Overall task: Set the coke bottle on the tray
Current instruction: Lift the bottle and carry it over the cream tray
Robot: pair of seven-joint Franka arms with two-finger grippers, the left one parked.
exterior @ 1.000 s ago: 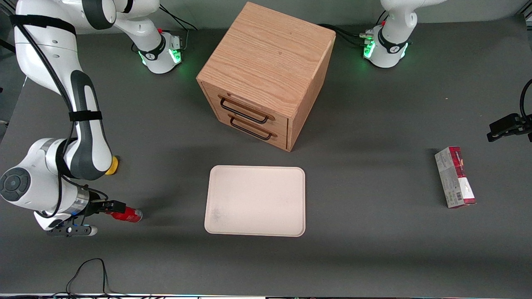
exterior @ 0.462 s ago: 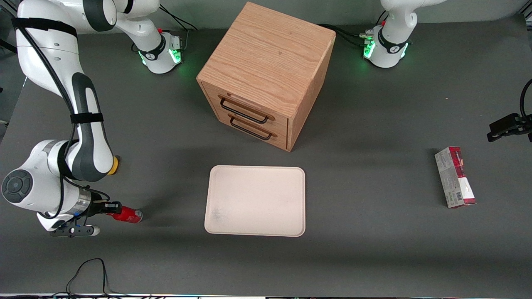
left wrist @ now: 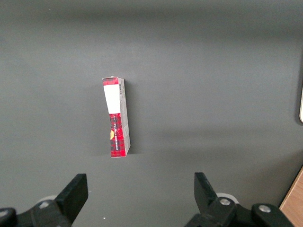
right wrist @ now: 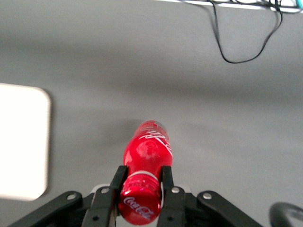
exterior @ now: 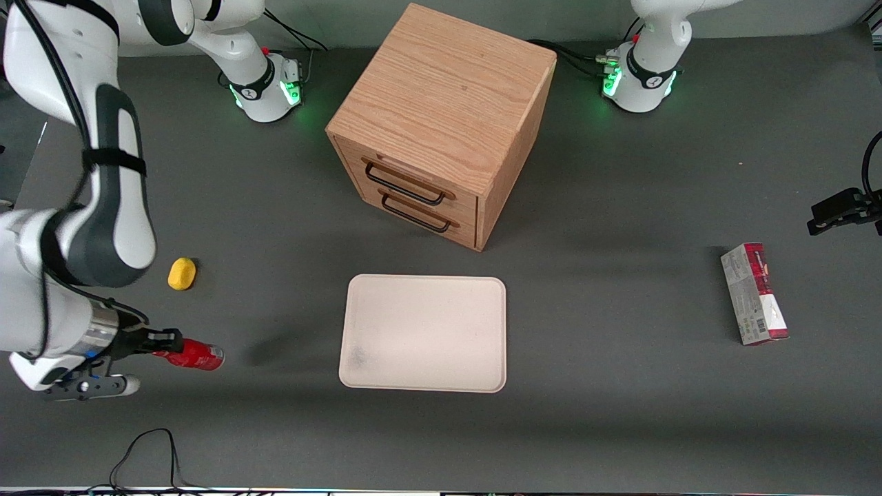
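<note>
The coke bottle (exterior: 191, 355) is small, glossy and red, and hangs upright just above the table near the working arm's end. My right gripper (exterior: 162, 342) is shut on its neck just under the red cap. In the right wrist view the two black fingers (right wrist: 117, 181) clamp the neck of the bottle (right wrist: 147, 151), cap toward the camera. The tray (exterior: 424, 333) is a flat pale cream-pink rectangle, bare, in the middle of the table, nearer the front camera than the wooden cabinet. One edge of the tray shows in the right wrist view (right wrist: 23, 142).
A wooden two-drawer cabinet (exterior: 441, 120) stands farther from the camera than the tray. A small yellow object (exterior: 182, 273) lies near the working arm. A red-and-grey carton (exterior: 754, 293) lies toward the parked arm's end. A black cable (exterior: 145, 448) loops at the table's front edge.
My right gripper has lifted the bottle off the table and drawn it a little away from the tray. The arm has risen and uncovered the yellow object.
</note>
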